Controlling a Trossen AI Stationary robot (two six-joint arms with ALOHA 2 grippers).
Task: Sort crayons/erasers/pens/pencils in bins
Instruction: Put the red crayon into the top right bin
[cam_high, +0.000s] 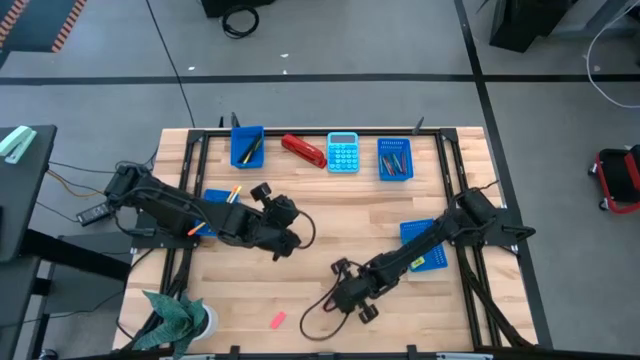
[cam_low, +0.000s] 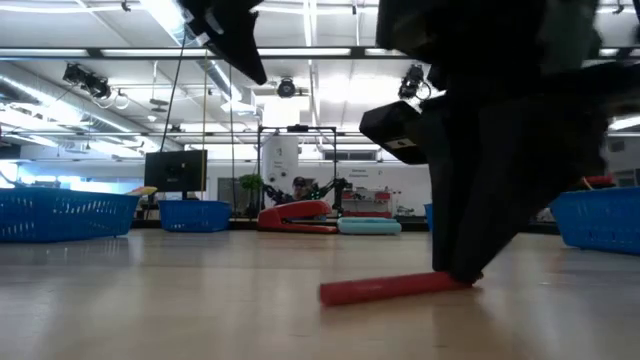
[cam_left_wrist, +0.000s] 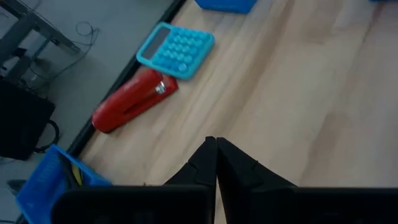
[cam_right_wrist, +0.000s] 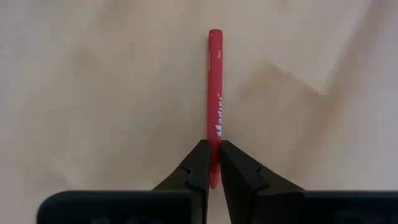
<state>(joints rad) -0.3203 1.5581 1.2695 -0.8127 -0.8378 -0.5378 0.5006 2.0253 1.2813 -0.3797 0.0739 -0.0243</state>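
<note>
Right gripper (cam_right_wrist: 214, 163) fingers pinched on red crayon (cam_right_wrist: 215, 93) lying on tabletop (cam_right_wrist: 93, 93); left gripper (cam_left_wrist: 216, 155) fingers closed, empty.

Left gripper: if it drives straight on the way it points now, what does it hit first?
Probably the red stapler, with the light-blue calculator just beyond. The left gripper is shut and empty, with bare table between; depth is unclear, so it might pass over.

Tabletop (cam_high: 330, 215) is showing pale wood planks, smooth, faintly sheened. Red crayon (cam_right_wrist: 215, 93) is looking matt, paper-wrapped, with white print. Right hand (cam_right_wrist: 214, 163) fingers are appearing dark matt plastic. Stapler (cam_left_wrist: 134, 101) is gleaming glossy red with a metal rivet. Calculator (cam_left_wrist: 175, 50) is looking smooth light-blue plastic. Bins (cam_high: 246, 146) are showing blue perforated plastic.
</note>
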